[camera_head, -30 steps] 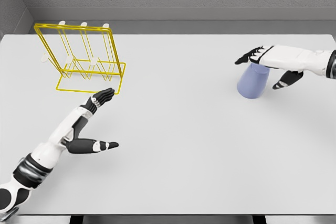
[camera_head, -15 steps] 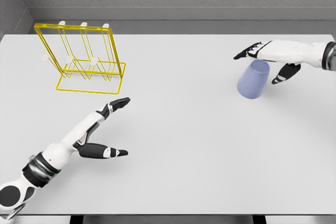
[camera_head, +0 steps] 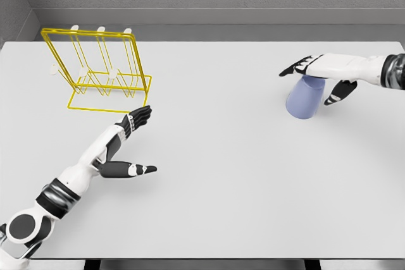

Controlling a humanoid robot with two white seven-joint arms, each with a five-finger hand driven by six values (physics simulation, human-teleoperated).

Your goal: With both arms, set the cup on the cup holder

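1. Here we reach our right robot hand (camera_head: 314, 75) over the pale blue cup (camera_head: 305, 98), fingers spread across its upper end, thumb beside it, nothing gripped.
2. We hold our left robot hand (camera_head: 130, 140) released above the bench (camera_head: 215, 175), just short of the yellow cup holder (camera_head: 98, 71).

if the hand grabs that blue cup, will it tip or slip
The cup stands wide end down, so it probably resists tipping. Its smooth walls taper toward the top, so it may slip downward out of a squeeze from the right hand above it. It looks rigid and light, though that is a guess.
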